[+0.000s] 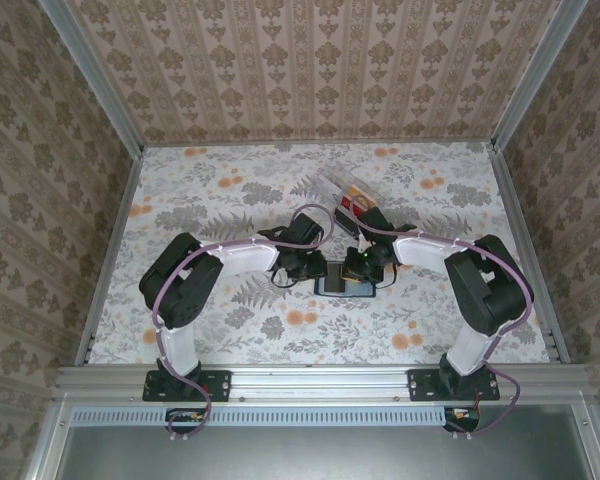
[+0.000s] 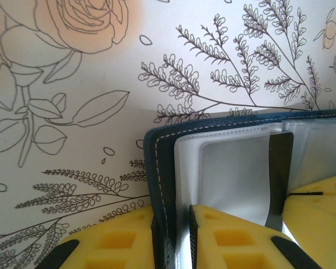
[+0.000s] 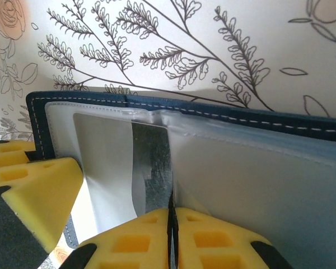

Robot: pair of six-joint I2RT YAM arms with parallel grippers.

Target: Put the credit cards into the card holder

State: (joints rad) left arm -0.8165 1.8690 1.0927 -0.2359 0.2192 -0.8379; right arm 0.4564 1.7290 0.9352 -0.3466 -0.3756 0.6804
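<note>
A: L side, status?
B: My left gripper is nearly closed, nipping the card holder by its navy cover edge, right betw the pads. The holder lies open just fwd of both tools.
A: And R?
B: There my right gripper is pinched tight on the dark grey card, with the far end in at a clear sleeve ahead of the pads.
A: Handling?
B: Card's stiff, light and slick, I reckon. Hold the rear edge, push straight. Sleeve's floppy, so keep the cover pinned.
</note>
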